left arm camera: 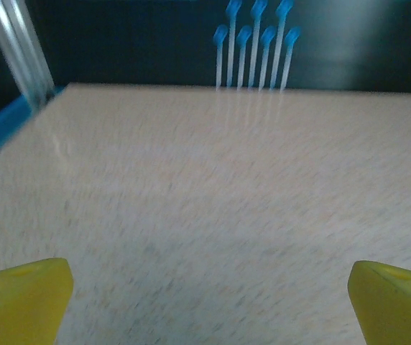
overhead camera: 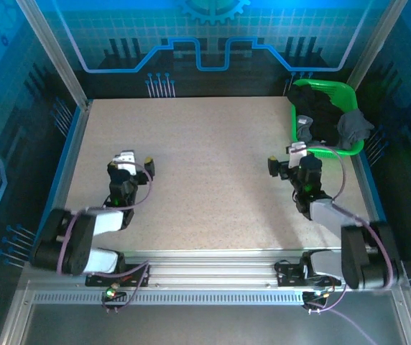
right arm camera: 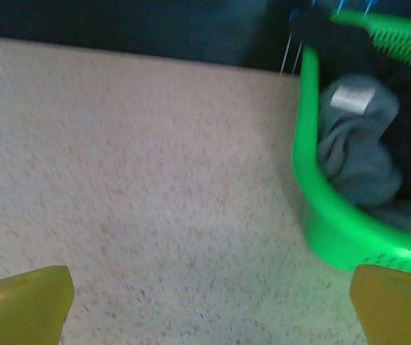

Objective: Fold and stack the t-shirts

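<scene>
A black t-shirt point(overhead camera: 319, 113) and a dark grey t-shirt point(overhead camera: 353, 128) lie crumpled together in a green plastic basket point(overhead camera: 327, 87) at the two o'clock corner of the bench point(overhead camera: 213, 144). The right end effector point(overhead camera: 284, 159), released and empty, hovers near the basket at three o'clock. The left end effector point(overhead camera: 135, 162), also released, hangs over bare bench at nine o'clock.

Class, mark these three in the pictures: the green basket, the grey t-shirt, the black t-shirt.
green basket point(right arm camera: 331, 233): right wrist view, on its near wall.
grey t-shirt point(right arm camera: 356, 154): right wrist view, on the middle of the bunched cloth.
black t-shirt point(overhead camera: 322, 115): top view, on the heap's middle.
</scene>
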